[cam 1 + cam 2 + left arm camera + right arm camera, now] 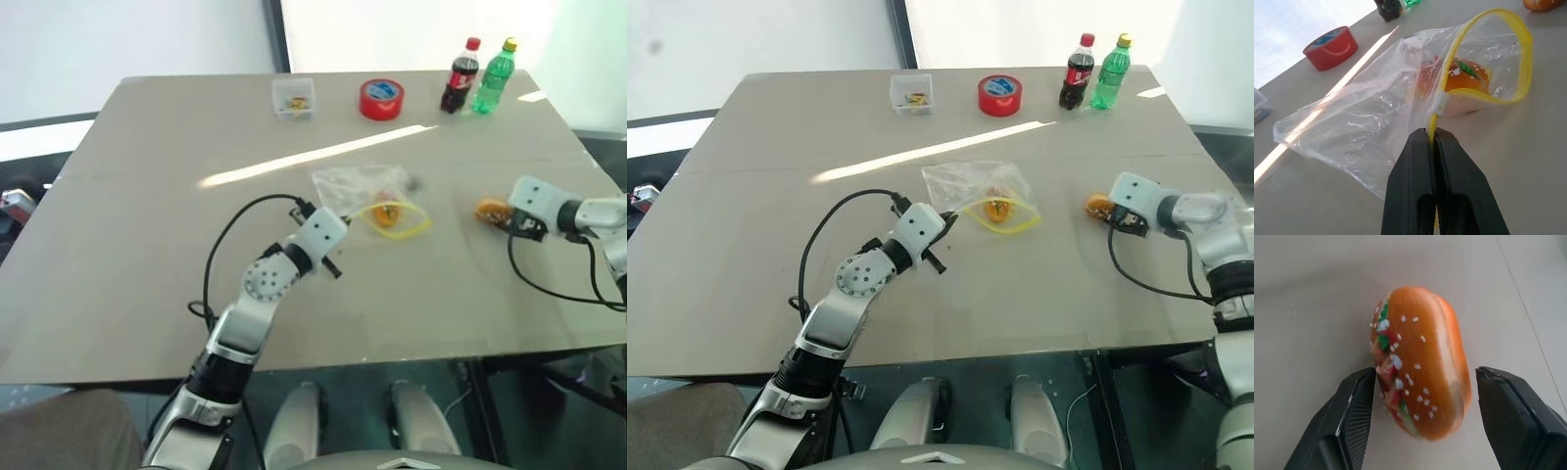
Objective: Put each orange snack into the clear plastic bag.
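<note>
The clear plastic bag point(1366, 122) lies mid-table, its yellow zip strip arched into an open mouth. My left gripper point(1433, 134) is shut on that strip at the mouth's near end. One orange snack point(1466, 78) lies inside the bag, just behind the mouth. A second orange snack point(1420, 367), a speckled burger-like bun, lies on its side on the table to the right point(491, 210). My right gripper point(1426, 372) is open and straddles it. One of its fingers point(1359, 406) is against the bun's edge, and the other stands a little apart.
Along the table's far edge stand a small clear box point(294, 98), a red tape roll point(381, 99), a cola bottle point(459, 76) and a green bottle point(493, 76). The grey table point(147, 245) has bare room on the left and near side.
</note>
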Controlling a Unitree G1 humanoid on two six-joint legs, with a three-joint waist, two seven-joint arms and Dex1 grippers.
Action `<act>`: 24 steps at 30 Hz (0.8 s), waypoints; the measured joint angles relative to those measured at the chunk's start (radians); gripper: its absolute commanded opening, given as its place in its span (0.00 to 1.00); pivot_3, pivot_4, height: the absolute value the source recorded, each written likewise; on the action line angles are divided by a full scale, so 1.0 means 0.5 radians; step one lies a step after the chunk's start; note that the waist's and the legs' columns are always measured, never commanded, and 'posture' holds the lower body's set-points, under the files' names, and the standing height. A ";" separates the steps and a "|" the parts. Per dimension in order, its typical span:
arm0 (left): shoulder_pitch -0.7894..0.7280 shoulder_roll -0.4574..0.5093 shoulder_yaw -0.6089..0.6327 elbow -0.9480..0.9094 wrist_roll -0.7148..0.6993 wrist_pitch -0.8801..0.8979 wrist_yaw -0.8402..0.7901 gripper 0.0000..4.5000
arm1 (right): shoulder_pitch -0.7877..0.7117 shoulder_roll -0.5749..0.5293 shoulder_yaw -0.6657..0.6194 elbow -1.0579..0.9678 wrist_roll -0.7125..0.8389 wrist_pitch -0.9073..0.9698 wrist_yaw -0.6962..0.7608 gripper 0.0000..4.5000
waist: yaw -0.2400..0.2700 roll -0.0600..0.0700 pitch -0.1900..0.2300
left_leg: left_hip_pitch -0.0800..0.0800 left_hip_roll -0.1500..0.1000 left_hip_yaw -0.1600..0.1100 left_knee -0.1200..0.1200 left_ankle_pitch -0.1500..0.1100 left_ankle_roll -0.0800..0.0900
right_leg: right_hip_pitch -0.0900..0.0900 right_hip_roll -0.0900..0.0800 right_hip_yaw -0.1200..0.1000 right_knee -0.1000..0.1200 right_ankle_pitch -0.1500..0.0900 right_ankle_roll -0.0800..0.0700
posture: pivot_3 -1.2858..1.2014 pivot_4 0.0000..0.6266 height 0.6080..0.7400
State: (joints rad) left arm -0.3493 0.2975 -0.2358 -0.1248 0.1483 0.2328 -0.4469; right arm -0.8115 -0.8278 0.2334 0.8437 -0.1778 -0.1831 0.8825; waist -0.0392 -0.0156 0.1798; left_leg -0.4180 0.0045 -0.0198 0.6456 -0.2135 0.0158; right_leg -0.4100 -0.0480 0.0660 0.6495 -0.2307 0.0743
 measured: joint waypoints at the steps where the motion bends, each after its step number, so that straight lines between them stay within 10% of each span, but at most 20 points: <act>1: 0.000 0.001 0.000 0.000 0.009 0.000 0.007 0.00 | -0.021 0.014 0.001 0.043 -0.020 -0.038 0.006 0.54 | 0.000 0.000 0.000 | 0.000 0.000 0.000 0.000 0.000 0.000 | 0.000 0.000 0.000 0.000 0.000 0.000 | 0.52 0.24 1.00; 7: 0.002 0.009 0.000 0.000 0.015 0.000 0.020 0.00 | -0.055 0.022 -0.007 0.111 -0.048 -0.129 0.025 0.01 | -0.001 0.000 0.000 | 0.001 0.000 -0.001 0.000 0.000 0.000 | 0.001 -0.001 0.000 0.001 0.000 0.000 | 0.52 0.24 1.00; 24: -0.002 0.006 0.000 0.001 0.014 0.010 0.018 0.00 | 0.367 0.350 -0.019 -1.815 0.601 1.006 0.432 0.01 | 0.024 0.000 0.000 | 0.000 -0.003 -0.018 0.009 0.000 0.000 | 0.000 -0.003 -0.005 0.015 0.000 0.000 | 0.52 0.24 1.00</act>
State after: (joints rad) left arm -0.3505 0.3005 -0.2360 -0.1240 0.1554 0.2380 -0.4381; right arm -0.6282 -0.6527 0.2240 -0.0636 0.1228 0.3198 1.0984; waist -0.0273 -0.0156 0.1795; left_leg -0.4178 0.0031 -0.0288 0.6500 -0.2136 0.0159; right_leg -0.4097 -0.0494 0.0638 0.6569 -0.2307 0.0743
